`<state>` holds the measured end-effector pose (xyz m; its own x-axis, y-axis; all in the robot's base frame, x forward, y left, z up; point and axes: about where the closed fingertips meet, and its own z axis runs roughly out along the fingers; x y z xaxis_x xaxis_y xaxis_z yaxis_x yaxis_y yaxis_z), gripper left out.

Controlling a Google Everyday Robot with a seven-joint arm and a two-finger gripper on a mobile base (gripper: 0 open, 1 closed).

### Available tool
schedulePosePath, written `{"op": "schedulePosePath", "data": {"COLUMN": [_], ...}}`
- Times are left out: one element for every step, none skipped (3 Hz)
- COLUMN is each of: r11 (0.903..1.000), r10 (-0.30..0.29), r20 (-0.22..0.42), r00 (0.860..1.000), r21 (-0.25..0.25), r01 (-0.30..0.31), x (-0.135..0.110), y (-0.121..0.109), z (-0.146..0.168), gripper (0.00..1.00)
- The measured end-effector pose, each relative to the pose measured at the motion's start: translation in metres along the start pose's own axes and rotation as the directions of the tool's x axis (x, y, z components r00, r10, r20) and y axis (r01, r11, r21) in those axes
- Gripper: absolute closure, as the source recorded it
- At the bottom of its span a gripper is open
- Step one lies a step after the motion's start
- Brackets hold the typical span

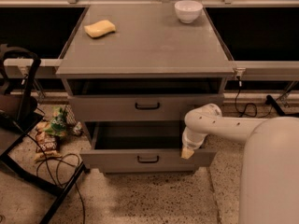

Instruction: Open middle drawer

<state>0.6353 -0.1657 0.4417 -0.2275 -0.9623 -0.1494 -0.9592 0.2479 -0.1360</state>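
The middle drawer (117, 158) of the grey cabinet is pulled out toward the camera. Its flat front carries a small black loop handle (148, 159), and its plain grey inside (140, 137) shows. Its front hides the drawer below. The drawer above it (107, 109), with a wider black handle (147, 106), stands slightly out with a dark gap above it. My gripper (188, 151) hangs from the white arm (219, 125) at the right end of the middle drawer's front, against its top edge.
On the cabinet top (154, 50) lie a yellow sponge (99, 28) and a white bowl (188, 10). Snack bags (49, 134) lie on the floor at left beside a black frame (28, 171) and cables. A black cable (245, 107) lies at right.
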Motion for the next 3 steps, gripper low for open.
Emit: {"op": "schedulePosePath", "data": {"r11": [1.0000, 0.9999, 0.9994], "r10": [0.000, 0.001, 0.005], "r20": [0.000, 0.004, -0.004], "r00": [1.000, 1.000, 1.000], "r21": [-0.001, -0.014, -0.034], "r01": [0.000, -0.001, -0.005], "x": [0.002, 0.004, 0.014], "y": [0.001, 0.008, 0.021], "z": [-0.002, -0.006, -0.009], "gripper": [1.00, 1.00, 1.00]}}
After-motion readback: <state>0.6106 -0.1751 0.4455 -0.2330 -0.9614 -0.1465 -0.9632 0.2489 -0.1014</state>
